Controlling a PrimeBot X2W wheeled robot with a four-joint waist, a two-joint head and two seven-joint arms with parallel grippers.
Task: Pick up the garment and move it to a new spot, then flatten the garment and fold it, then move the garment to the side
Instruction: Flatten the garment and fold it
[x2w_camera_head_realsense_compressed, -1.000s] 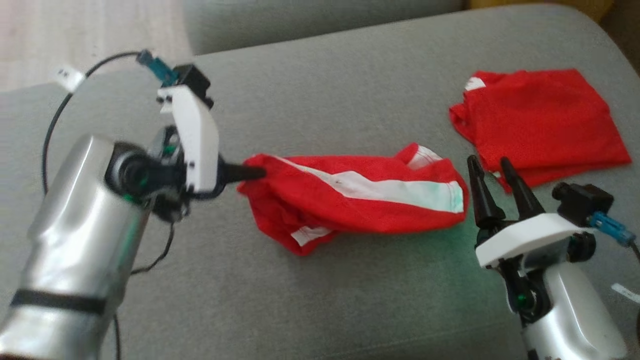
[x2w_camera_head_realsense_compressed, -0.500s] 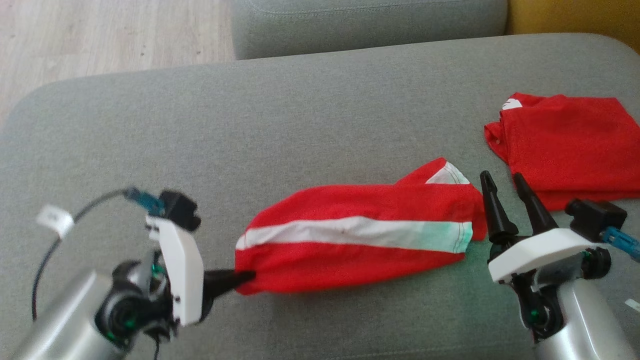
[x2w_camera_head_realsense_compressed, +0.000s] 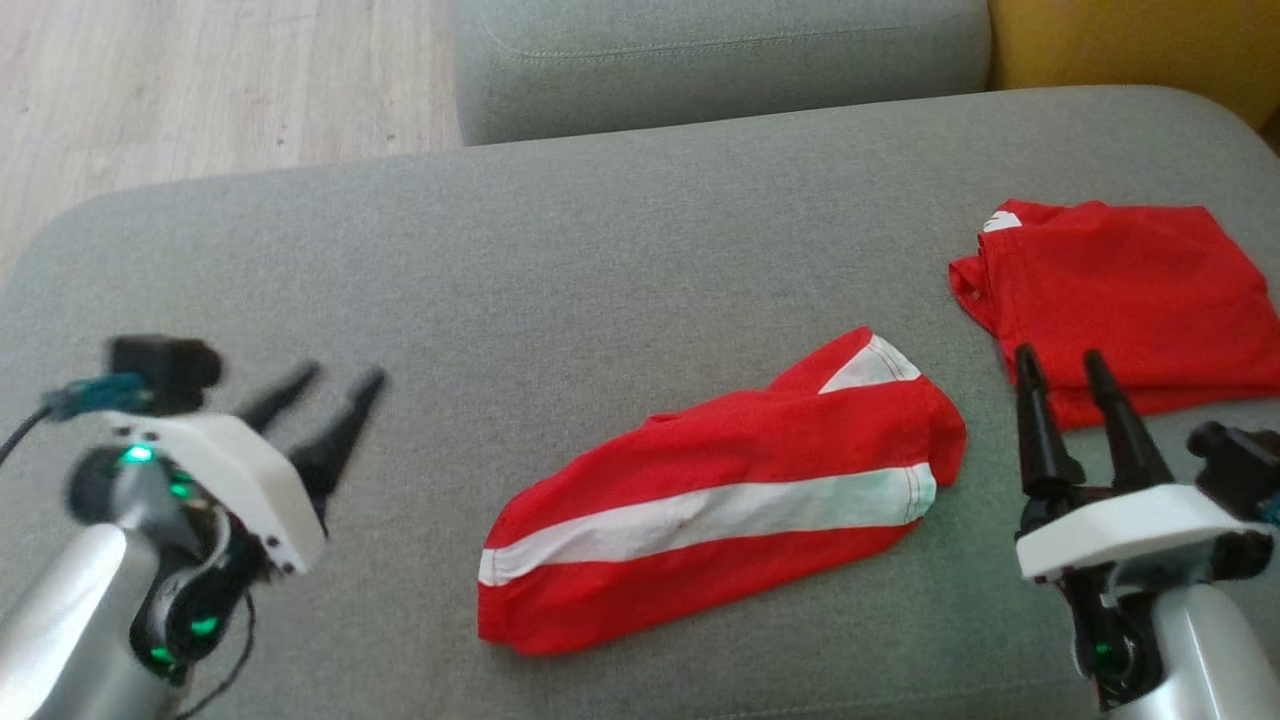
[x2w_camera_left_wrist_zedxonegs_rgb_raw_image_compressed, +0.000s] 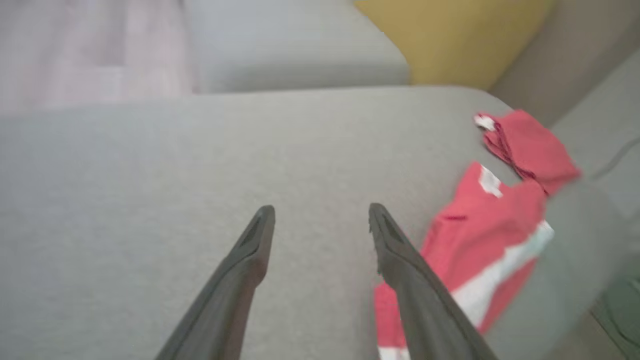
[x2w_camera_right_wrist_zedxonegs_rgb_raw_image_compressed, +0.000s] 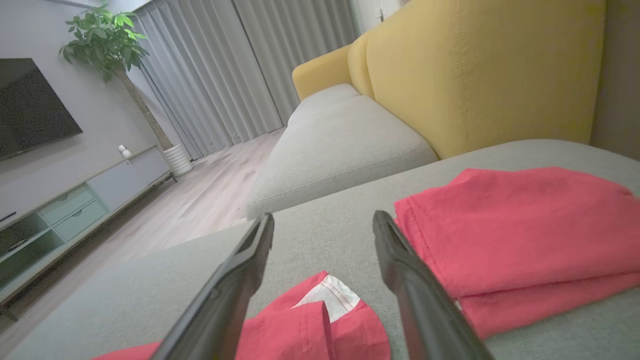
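The left gripper (x2w_camera_head_realsense_compressed: 342, 373), fingers wide and empty, sits apart from the red-and-white garment (x2w_camera_head_realsense_compressed: 720, 500) on the sofa seat (x2w_camera_head_realsense_compressed: 600, 280); the right gripper (x2w_camera_head_realsense_compressed: 1058, 355), fingers wide too, is near a folded red garment (x2w_camera_head_realsense_compressed: 1120, 290).

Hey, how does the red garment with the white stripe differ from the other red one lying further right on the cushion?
The striped garment shows a broad white band along its length; the folded garment is plain red but for a white bit at one corner. The striped garment lies long, slanted and rumpled; the folded garment is a squarish layered stack. Both are red and rest on the grey cushion.
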